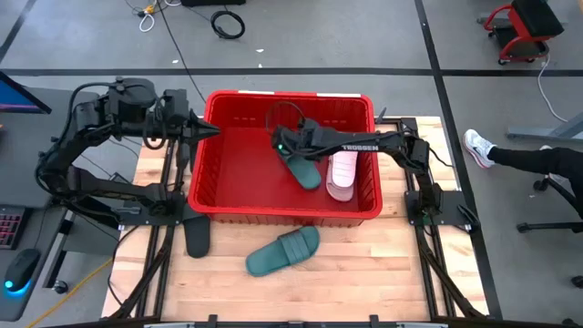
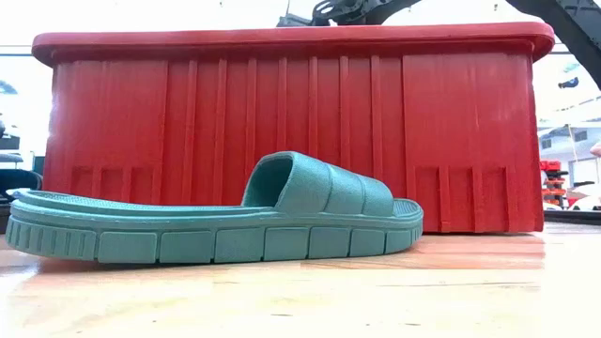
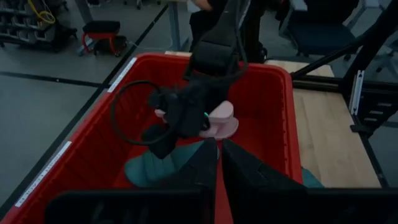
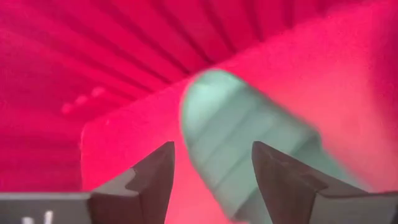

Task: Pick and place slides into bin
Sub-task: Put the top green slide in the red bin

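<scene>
The red bin [image 1: 219, 196] stands in the middle of the table. Inside it a teal slide [image 1: 306, 173] and a pale pink slide [image 1: 342, 173] lie on the floor. My right gripper [image 1: 281, 143] reaches into the bin from the right and is open. In the right wrist view its left finger stands beside that teal slide [image 4: 249, 143] and its right finger over the slide's middle, just above it. A second teal slide [image 1: 284, 251] and a black slide [image 1: 197, 235] rest sole-down on the table in front of the bin. My left gripper [image 1: 211, 130] is shut and empty at the bin's left rim.
The bin's tall slotted wall [image 2: 282, 122] stands right behind the teal slide [image 2: 216, 225] on the table. Bare wood lies in front of and to the right of that slide. A person's leg and shoe [image 1: 478, 146] show beyond the table's right side.
</scene>
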